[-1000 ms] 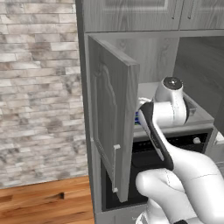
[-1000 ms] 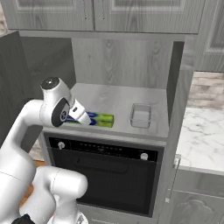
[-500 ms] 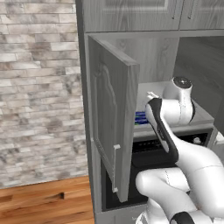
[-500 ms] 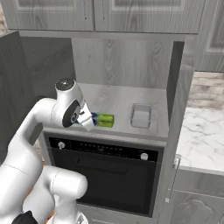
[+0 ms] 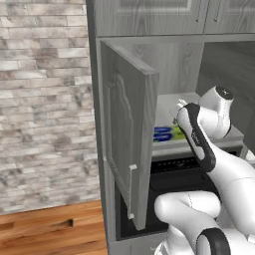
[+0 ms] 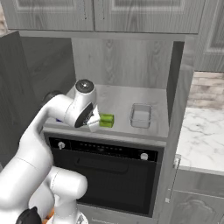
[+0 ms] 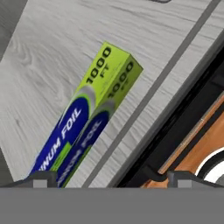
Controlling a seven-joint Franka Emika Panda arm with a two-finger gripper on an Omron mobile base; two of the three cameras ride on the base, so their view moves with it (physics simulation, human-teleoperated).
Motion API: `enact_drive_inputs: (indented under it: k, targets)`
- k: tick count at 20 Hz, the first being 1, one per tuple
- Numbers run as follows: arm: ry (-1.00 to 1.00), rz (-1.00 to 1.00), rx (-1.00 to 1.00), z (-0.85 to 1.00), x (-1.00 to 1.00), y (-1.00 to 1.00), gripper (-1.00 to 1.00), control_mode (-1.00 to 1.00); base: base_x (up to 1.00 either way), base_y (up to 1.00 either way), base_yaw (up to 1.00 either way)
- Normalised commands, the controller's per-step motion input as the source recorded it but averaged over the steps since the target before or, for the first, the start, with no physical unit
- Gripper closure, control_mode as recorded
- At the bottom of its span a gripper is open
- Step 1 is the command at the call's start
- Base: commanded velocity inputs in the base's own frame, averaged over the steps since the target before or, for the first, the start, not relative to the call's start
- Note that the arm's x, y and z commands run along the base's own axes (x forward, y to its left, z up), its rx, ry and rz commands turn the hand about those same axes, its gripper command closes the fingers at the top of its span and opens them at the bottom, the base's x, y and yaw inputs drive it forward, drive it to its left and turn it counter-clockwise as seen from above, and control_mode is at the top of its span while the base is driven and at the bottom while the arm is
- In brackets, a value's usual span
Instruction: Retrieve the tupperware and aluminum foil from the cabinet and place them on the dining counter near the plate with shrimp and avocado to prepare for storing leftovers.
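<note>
Reaching into the open cabinet [image 5: 127, 144] for the aluminum foil [image 7: 83, 127].

Foil box is lying flat on the shelf, tupperware [image 6: 141, 116] resting well apart at its 3 o'clock in the right base view. Gripper [image 7: 111, 178] is hovering above, jaws wide, empty; judging it should centre over the box and straddle its narrow width before closing.

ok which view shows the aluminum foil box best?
The hand view: the aluminum foil lies nearly full length on the grey shelf, lettering readable. The left base view gives a blue and green sliver between door and arm. In the right base view mainly its green end pokes out past the arm.
</note>
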Motion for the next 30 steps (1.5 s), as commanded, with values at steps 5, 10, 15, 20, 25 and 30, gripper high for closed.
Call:
enact_drive_inputs:
  k: [5,10,15,20,25,30]
  targets:
    - [0.0,-0.05,0.18,0.0,0.18,0.0,-1.0,-1.0,0.0,0.0,0.0]
    - [0.04,-0.06,0.17,0.0,0.19,0.0,-1.0,-1.0,0.0,0.0,0.0]
    - [0.01,-0.04,0.12,0.0,0.07,0.0,-1.0,-1.0,0.0,0.0,0.0]
    - [0.11,-0.03,0.06,-0.01,0.08,0.0,-1.0,-1.0,0.0,0.0,0.0]
    - [0.11,-0.04,0.06,-0.08,0.12,0.0,-1.0,-1.0,0.0,0.0,0.0]
    - [0.13,-0.05,0.02,-0.05,0.1,0.0,-1.0,-1.0,0.0,0.0,0.0]
